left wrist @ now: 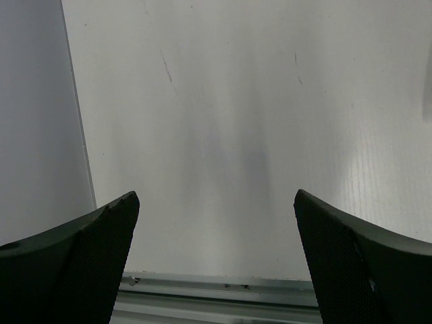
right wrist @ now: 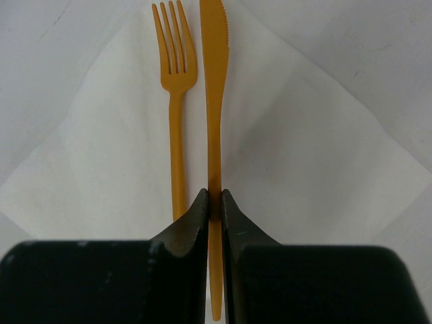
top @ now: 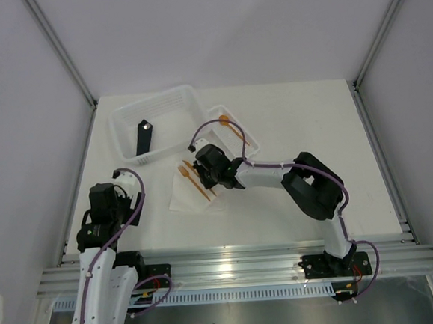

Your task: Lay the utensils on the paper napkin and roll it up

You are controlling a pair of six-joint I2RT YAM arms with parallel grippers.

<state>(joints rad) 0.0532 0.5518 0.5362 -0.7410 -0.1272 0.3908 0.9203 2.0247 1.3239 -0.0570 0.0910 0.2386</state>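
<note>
Right claw (right wrist: 214,200) is shut on the handle of an orange knife (right wrist: 214,94), its two dark fingers (right wrist: 192,226) pinching the handle from either side. The blade runs straight ahead of the claw over the paper napkin (right wrist: 307,158), which spreads out white and slightly wrinkled beneath and ahead of the fingers. An orange fork (right wrist: 175,128) lies on the napkin just left of the knife, parallel to it, tines pointing away from the claw. Whether the knife rests on the paper or hangs just above it cannot be told. In the top view an orange spoon (top: 224,119) lies in a small white tray (top: 244,126) beyond this claw and to its right, next to a larger white tray (top: 151,99) holding a black bar (top: 144,136). Left claw (left wrist: 216,196) stands wide open with nothing between its fingers, over bare table (left wrist: 223,101), the napkin well off to its right.
</note>
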